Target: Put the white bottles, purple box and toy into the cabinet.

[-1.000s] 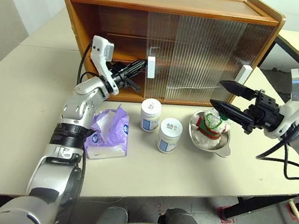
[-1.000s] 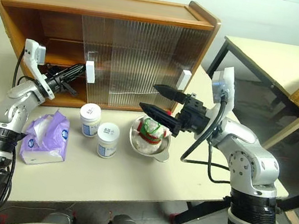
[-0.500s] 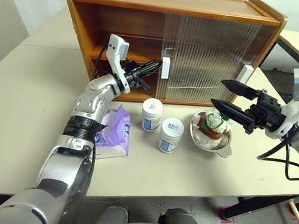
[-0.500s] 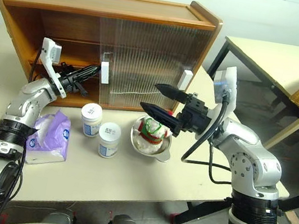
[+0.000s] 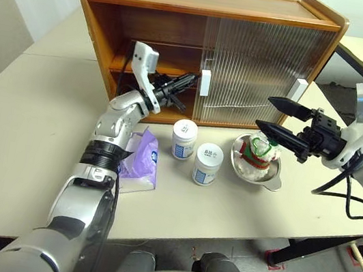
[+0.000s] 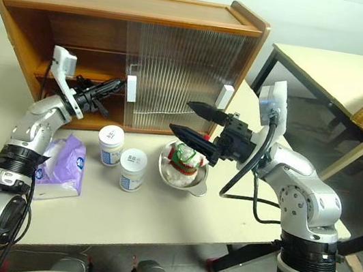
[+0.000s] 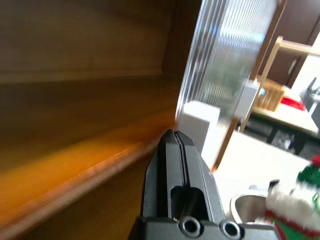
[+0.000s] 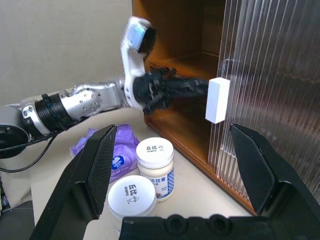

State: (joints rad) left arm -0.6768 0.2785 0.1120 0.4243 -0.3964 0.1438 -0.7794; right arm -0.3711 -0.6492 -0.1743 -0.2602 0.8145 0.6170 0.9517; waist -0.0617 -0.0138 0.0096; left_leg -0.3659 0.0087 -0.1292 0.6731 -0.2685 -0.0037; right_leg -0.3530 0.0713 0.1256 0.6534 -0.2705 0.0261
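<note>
Left gripper [image 5: 192, 79]: fingers pressed together, empty, tips against the white handle [image 5: 205, 82] of the sliding door, upper centre of frame.
Right gripper [image 5: 272, 116]: jaws spread wide, empty, hovering right of centre just above the toy.
Toy [image 5: 259, 152]: sitting in a steel bowl [image 5: 272, 181], lower right of centre.
White bottles [image 5: 183, 138]: two, upright, centre of frame, close together, in front of the cabinet.
Purple box [image 5: 138, 160]: left of the bottles, beside the left forearm.
Cabinet [image 5: 209, 6]: upper half of frame, left side open.
</note>
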